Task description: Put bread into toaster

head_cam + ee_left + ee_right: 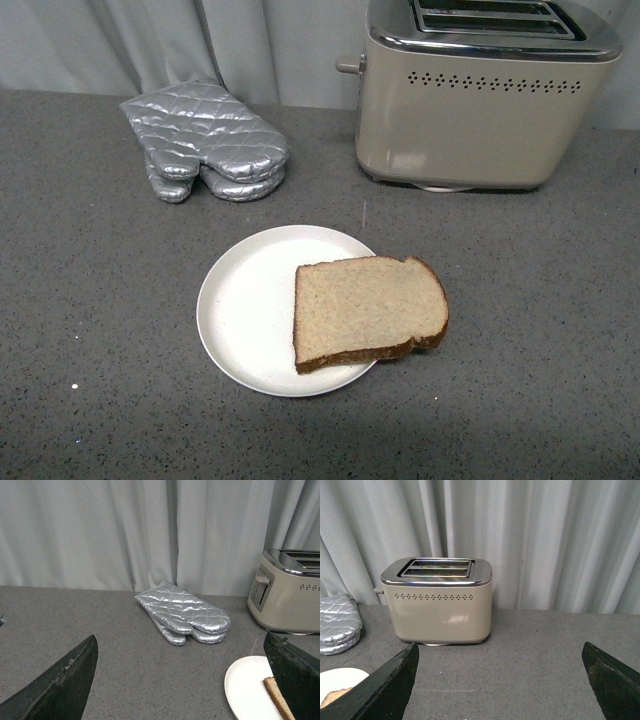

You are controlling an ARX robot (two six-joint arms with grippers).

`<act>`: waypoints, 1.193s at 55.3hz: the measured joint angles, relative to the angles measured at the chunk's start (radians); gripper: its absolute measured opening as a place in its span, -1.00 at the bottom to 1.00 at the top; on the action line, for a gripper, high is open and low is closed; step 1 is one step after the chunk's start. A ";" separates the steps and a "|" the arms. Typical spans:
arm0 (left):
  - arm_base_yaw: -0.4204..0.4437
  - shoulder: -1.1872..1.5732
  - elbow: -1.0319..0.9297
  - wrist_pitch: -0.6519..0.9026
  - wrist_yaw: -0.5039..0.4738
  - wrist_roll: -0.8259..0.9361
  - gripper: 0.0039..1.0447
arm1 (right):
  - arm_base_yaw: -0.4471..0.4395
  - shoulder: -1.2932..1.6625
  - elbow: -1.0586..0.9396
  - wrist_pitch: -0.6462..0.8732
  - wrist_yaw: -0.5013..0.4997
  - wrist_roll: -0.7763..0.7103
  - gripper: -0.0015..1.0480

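A light-brown slice of bread with a darker crust lies flat on a round white plate, overhanging the plate's right rim. The beige toaster with a chrome top stands at the back right, its two slots empty as far as I can see. No arm shows in the front view. My left gripper is open over bare counter, with the bread's edge and the plate by one finger. My right gripper is open too, facing the toaster from a distance, with nothing between its fingers.
A silver quilted oven mitt lies at the back left, also visible in the left wrist view. Grey speckled counter surrounds the plate. A pale curtain hangs behind the counter.
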 joint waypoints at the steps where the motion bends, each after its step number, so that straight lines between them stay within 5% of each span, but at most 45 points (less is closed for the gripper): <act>1: 0.000 0.000 0.000 0.000 0.000 0.000 0.88 | 0.000 0.000 0.000 0.000 0.000 0.000 0.81; 28: 0.000 0.000 0.000 0.000 -0.001 0.000 0.88 | 0.000 0.000 0.000 0.000 0.000 0.000 0.81; 34: -0.102 0.197 0.082 -0.163 -0.313 -0.219 0.88 | 0.000 0.000 0.000 0.000 0.001 0.000 0.81; 37: -0.124 0.298 0.092 -0.131 -0.352 -0.291 0.88 | 0.000 0.000 0.000 0.000 0.000 0.000 0.81; 51: -0.179 0.991 0.197 0.243 -0.209 -0.354 0.88 | 0.000 0.000 0.000 0.000 0.000 0.000 0.81; 66: -0.221 1.414 0.303 0.411 -0.121 -0.287 0.88 | 0.000 0.000 0.000 0.000 0.000 0.000 0.81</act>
